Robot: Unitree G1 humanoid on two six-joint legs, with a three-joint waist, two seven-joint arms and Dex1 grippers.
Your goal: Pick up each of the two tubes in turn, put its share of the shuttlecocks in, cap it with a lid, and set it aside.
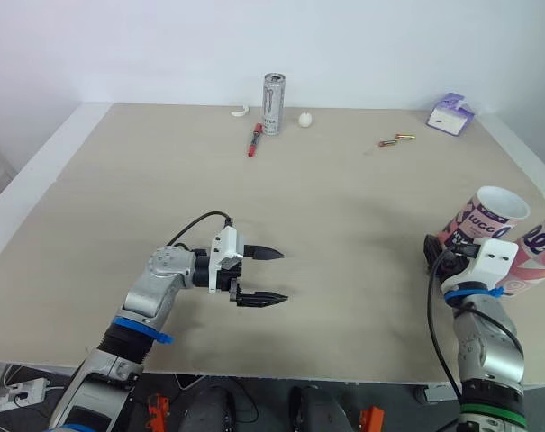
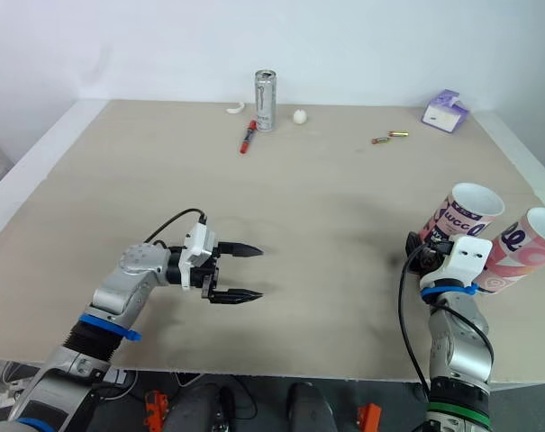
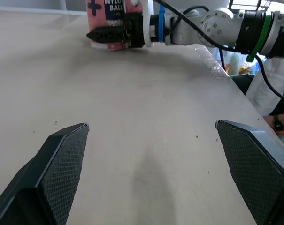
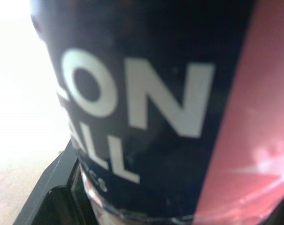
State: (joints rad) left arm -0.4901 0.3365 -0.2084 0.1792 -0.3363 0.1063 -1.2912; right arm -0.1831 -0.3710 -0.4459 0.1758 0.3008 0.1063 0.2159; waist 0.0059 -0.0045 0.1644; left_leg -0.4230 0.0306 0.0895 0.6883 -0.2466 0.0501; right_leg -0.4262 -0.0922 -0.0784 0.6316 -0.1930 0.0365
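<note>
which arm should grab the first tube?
Right. The right hand is already up against one tube, with the second tube just beside it. The left hand hangs open over the middle of the table, well away from both.

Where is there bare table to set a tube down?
The wide middle, between the left tool and the two tubes, is bare. Crowded along the far edge: can, marker, purple box.

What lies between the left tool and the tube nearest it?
Nothing: bare tabletop runs from the open left tool to that tube, as the left eye view and left wrist view show.
</note>
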